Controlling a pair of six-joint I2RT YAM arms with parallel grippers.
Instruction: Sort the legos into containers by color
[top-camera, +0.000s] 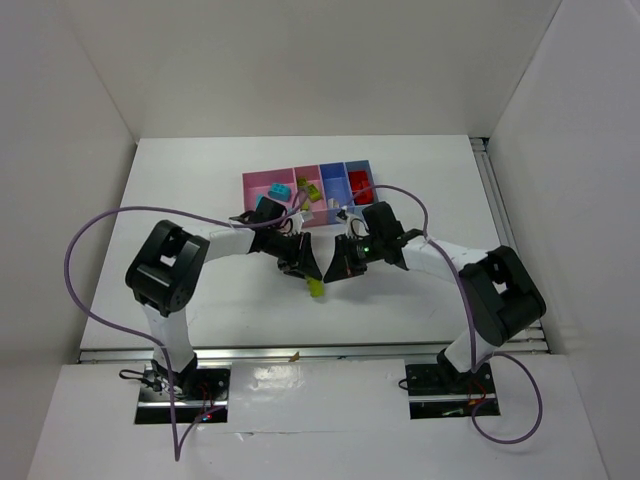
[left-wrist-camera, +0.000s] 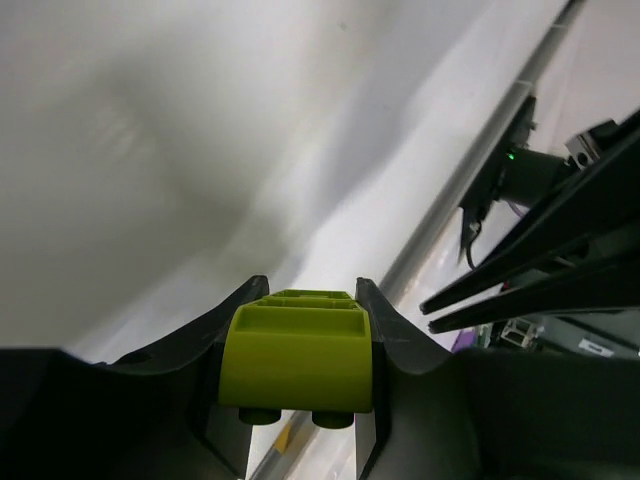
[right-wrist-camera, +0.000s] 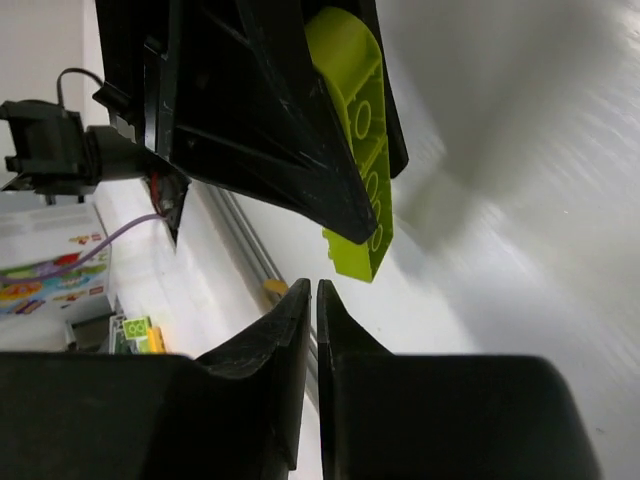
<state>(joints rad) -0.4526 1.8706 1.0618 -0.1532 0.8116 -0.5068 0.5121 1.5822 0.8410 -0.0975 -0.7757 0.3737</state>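
Observation:
My left gripper (top-camera: 309, 277) is shut on a yellow-green lego (top-camera: 314, 288) and holds it above the table, in front of the containers (top-camera: 262, 181). The brick fills the gap between my fingers in the left wrist view (left-wrist-camera: 297, 352). My right gripper (top-camera: 337, 272) is shut and empty, just right of the left gripper. In the right wrist view its tips (right-wrist-camera: 314, 292) sit just below the held yellow-green lego (right-wrist-camera: 357, 150). A cyan lego (top-camera: 277, 190) lies in a pink bin, yellow-green pieces (top-camera: 312, 192) in the second pink bin, red legos (top-camera: 360, 183) in the light blue bin.
The periwinkle bin (top-camera: 332, 172) stands between the pink and light blue ones. White walls enclose the table on the left, back and right. A metal rail (top-camera: 300, 352) runs along the near table edge. A purple cable (top-camera: 90, 230) loops off the left arm.

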